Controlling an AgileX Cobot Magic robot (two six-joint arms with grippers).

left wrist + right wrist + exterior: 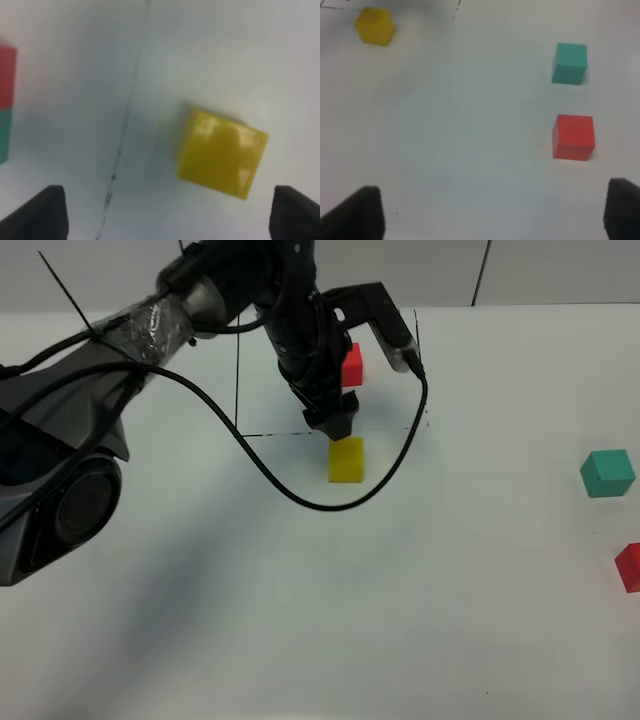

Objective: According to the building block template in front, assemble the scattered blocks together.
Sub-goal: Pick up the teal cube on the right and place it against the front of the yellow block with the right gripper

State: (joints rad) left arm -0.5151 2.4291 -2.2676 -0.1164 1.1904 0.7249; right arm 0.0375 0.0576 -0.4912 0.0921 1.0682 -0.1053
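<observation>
The loose yellow block (346, 459) rests on the table just outside the near line of the black frame (270, 435). My left gripper (338, 424) hovers right over it, open, its fingertips (50, 212) wide apart and the yellow block (221, 153) lying free between and ahead of them. Of the template, the red cube (352, 364) shows behind the arm; its red (6, 75) and teal (4, 136) cubes edge the left wrist view. Far right lie the loose teal block (607, 472) and red block (630, 567). My right gripper (495, 212) is open above bare table, near the teal (569, 63) and red (573, 136) blocks.
The left arm and its black cable (300, 502) reach across the frame and hide most of the template. The cable loops through the air near the yellow block. The white table (300, 620) stretches between the yellow block and the two blocks at the right edge.
</observation>
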